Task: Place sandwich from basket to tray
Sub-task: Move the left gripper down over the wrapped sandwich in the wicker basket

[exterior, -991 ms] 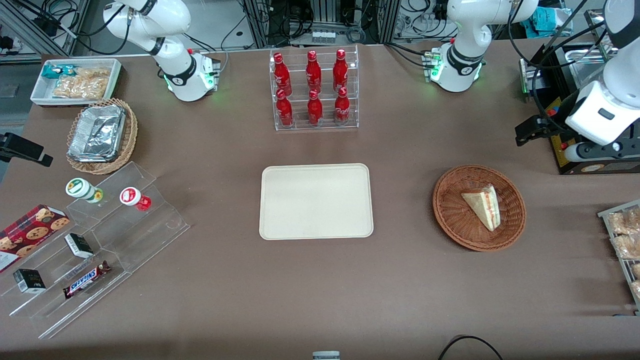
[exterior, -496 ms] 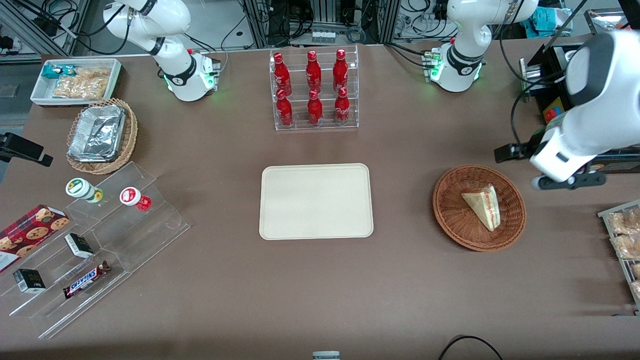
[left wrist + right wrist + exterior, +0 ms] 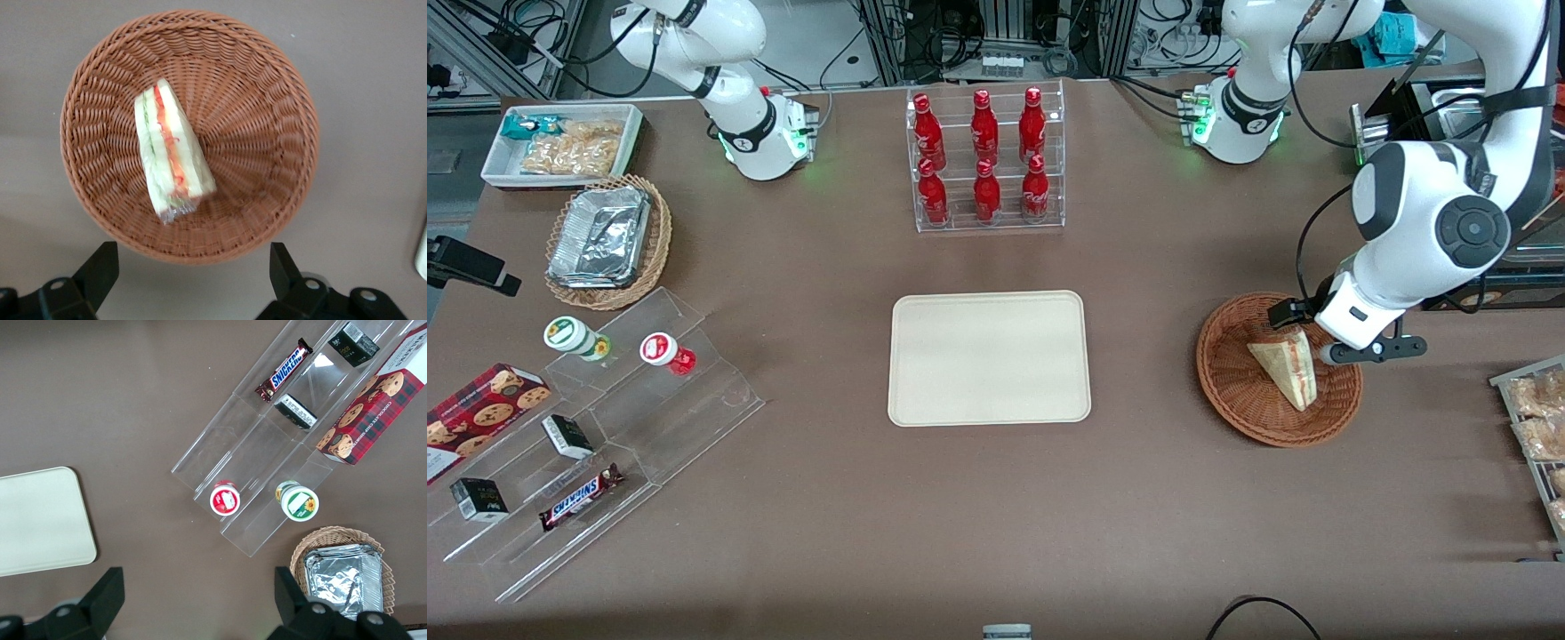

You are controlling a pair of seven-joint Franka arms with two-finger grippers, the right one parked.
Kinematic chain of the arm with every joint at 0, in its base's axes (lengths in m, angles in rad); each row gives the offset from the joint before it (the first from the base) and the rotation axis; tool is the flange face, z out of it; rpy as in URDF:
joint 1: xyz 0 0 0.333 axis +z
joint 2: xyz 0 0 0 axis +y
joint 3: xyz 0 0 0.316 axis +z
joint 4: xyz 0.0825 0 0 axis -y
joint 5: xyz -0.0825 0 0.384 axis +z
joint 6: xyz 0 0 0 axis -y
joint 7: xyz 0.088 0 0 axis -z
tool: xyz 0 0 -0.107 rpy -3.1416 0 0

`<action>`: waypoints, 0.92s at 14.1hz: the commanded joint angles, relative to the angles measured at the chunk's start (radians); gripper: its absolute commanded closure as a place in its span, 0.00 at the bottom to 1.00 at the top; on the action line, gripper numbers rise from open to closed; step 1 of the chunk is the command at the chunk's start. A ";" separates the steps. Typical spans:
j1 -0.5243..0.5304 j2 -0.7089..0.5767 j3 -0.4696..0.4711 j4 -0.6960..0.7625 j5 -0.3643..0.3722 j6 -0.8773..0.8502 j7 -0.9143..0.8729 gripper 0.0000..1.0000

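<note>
Reddish-brown wicker forms the round basket (image 3: 1279, 369), our landmark, and the wrapped sandwich (image 3: 1287, 365) lies inside it on its side, its red and green filling edge turned toward the working arm's end of the table. In the wrist view we see the sandwich (image 3: 171, 153) resting a little off the middle of the basket (image 3: 267, 100), untouched. We see the gripper (image 3: 193, 283) with its jaws spread wide and nothing between them, each black finger (image 3: 100, 270) standing just outside the basket's rim.

Half a second ago the left arm's wrist hung beside the basket, over bare table toward the working arm's end; now we find the gripper (image 3: 1334, 324) above the basket's rim, over the part farther from the front camera, its body overlapping the sandwich's upper corner. A second ago it was farther off still, near the black box. Basket and sandwich have not shifted.

The cream tray (image 3: 989, 357) lies well apart from the basket, toward the parked arm's end, with nothing on it. The rack of red bottles (image 3: 984, 158) stands farther from the camera than the tray.
</note>
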 commanded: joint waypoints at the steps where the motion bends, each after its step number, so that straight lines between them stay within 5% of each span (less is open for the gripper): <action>1: 0.016 -0.049 0.006 -0.095 -0.005 0.103 -0.125 0.00; 7: 0.033 0.033 0.009 -0.097 -0.009 0.189 -0.451 0.00; 13: 0.037 0.145 0.009 -0.095 -0.009 0.275 -0.456 0.00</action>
